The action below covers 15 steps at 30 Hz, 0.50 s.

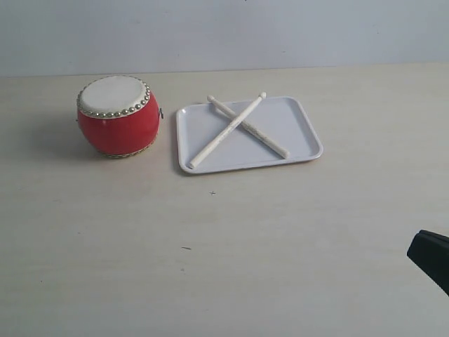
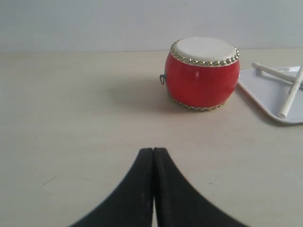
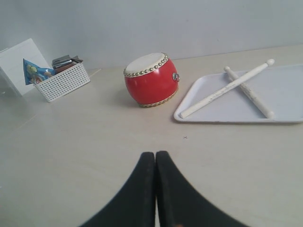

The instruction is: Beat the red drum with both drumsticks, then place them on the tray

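The red drum (image 1: 117, 116) with its cream skin and gold studs stands upright on the table at the left. Right of it lies the white tray (image 1: 302, 123), and the two pale drumsticks (image 1: 238, 126) lie crossed on it. The drum (image 2: 202, 72) and a tray corner (image 2: 265, 94) also show in the left wrist view, well beyond my left gripper (image 2: 153, 150), which is shut and empty. My right gripper (image 3: 155, 153) is shut and empty too, a good way short of the drum (image 3: 150, 79) and the tray (image 3: 284, 90). Only a black part of the right arm (image 1: 431, 258) shows at the exterior view's right edge.
A white lattice basket (image 3: 64, 80) holding packets, with a blue wrapper (image 3: 35, 72) beside a white card, stands left of the drum in the right wrist view. A pale wall (image 1: 224, 31) closes the back of the table.
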Available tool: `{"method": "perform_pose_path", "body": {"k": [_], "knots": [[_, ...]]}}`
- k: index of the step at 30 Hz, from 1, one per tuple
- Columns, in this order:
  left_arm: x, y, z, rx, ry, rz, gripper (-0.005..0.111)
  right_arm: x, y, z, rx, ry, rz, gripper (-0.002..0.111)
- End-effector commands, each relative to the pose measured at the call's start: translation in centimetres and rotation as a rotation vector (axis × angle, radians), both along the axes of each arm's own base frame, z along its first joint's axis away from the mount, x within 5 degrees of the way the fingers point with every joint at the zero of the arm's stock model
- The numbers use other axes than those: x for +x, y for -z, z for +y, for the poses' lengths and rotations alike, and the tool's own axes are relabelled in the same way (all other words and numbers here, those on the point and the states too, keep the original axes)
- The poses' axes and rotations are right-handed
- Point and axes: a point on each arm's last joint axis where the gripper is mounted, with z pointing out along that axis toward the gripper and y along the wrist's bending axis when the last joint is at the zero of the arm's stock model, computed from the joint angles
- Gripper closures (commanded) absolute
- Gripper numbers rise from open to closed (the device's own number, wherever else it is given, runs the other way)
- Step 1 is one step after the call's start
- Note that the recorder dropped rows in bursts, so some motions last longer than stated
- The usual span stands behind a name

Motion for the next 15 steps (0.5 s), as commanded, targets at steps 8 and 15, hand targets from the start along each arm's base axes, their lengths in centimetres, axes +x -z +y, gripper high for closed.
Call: {"method": "perform_pose_path", "body": {"k": [8,15], "knots": [[-0.03,-0.08,0.03,-0.002,-0.005,-0.011,0.107,-0.02,0.1,-0.04,-0.01,0.001,-0.011,0.108],[-0.03,-0.08,0.03,-0.002,-0.005,-0.011,0.107,0.17,0.1,-0.32,-0.078,0.024,-0.057,0.108]]}}
